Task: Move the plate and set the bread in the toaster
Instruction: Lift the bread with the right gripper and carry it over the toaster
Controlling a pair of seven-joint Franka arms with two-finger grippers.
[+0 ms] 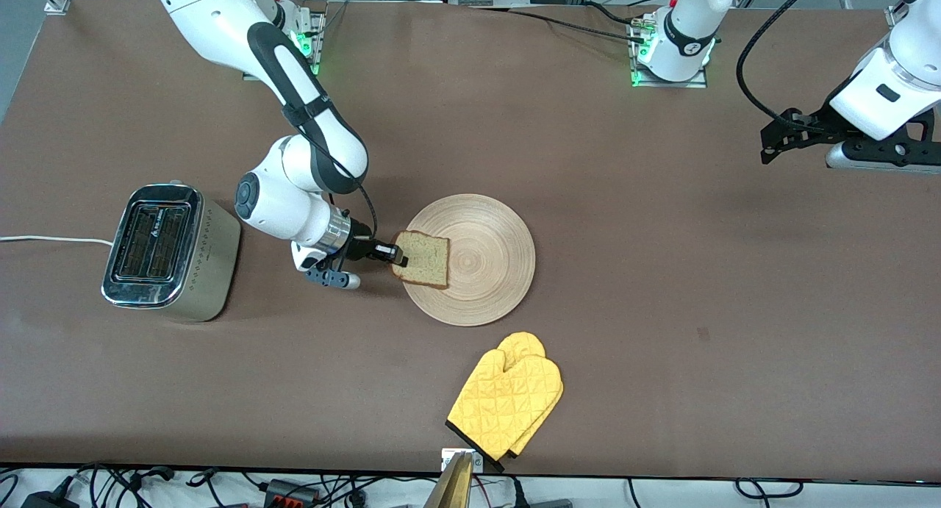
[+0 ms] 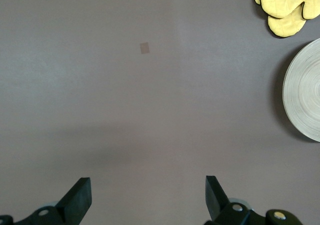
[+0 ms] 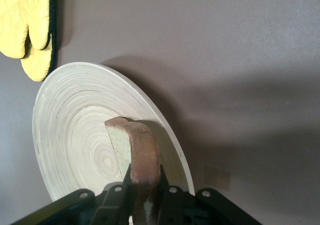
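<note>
The bread [image 1: 424,259], a square brown-crusted slice, is held up over the pale wooden plate [image 1: 485,262] at its edge toward the toaster. My right gripper [image 1: 395,254] is shut on the bread's edge; the right wrist view shows the crust [image 3: 142,155] pinched between the jaws over the plate [image 3: 75,120]. The toaster [image 1: 169,251] with its chrome top stands toward the right arm's end of the table, slots up. My left gripper [image 2: 148,195] hangs open over bare table at the left arm's end, with nothing between its fingers.
A yellow oven mitt [image 1: 507,401] lies nearer the front camera than the plate, close to the table's front edge. The toaster's white cord [image 1: 51,239] runs off toward the table's end. A small pale mark [image 2: 144,47] is on the tabletop.
</note>
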